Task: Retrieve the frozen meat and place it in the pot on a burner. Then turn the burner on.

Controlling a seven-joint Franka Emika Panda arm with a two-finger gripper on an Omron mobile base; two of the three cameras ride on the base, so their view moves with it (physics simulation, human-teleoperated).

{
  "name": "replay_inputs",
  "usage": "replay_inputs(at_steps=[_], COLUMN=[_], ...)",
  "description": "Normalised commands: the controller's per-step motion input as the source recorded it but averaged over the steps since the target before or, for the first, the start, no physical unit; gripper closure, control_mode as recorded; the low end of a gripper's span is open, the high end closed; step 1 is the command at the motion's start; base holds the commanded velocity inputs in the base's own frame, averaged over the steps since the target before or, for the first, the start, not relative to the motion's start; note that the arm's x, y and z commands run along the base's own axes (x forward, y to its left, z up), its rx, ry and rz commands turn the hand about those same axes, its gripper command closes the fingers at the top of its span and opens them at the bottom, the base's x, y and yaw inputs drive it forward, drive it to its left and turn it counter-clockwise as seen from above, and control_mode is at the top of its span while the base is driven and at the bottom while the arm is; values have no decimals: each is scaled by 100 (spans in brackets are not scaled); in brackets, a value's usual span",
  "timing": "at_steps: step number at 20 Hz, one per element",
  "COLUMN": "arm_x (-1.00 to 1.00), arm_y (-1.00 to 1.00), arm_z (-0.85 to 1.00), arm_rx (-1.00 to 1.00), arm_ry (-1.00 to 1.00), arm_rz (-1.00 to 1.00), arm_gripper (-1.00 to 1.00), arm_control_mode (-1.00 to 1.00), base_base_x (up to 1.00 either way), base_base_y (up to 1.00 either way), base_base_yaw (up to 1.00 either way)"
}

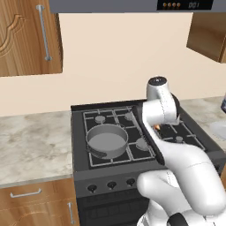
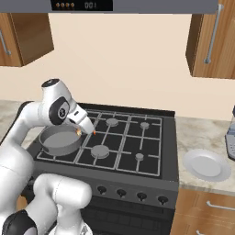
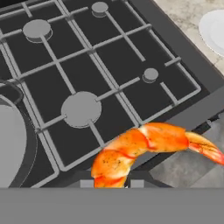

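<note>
Frozen meat [image 3: 148,146], one piece, in end effector [image 3: 112,183]; one pot [image 1: 107,140].

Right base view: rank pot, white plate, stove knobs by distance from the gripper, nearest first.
1. pot: just below and left of the gripper, which holds the frozen meat at its rim.
2. stove knobs: on the front panel, lower right.
3. white plate: far right, on the counter past the stove.

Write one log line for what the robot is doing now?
gripper: shut on orange curved shrimp-like frozen meat | above stove beside wide grey metal pot | pot: empty
</note>
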Motion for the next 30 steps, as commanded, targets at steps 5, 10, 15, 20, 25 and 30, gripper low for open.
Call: replay_inputs(at_steps=[5,10,15,20,25,30], arm_x=[4,16,20,47,12,0], arm_y=[93,81,85,18,-5,0], arm_z=[3,0,-6,-18,-11,-40], arm_rx=[5,7,0,1,0,0], arm_ry=[0,0,6,3,3,10], arm_rz=[18,33,30,19,1,-1], arm_gripper=[100,100,100,100,100,100], arm_control_mode=[-100,-100,-100,-100,-100,-100], base_base_x=[0,0,0,0,0,0], base_base_y=[0,0,0,0,0,0], base_base_yaw=[0,0,0,0,0,0])
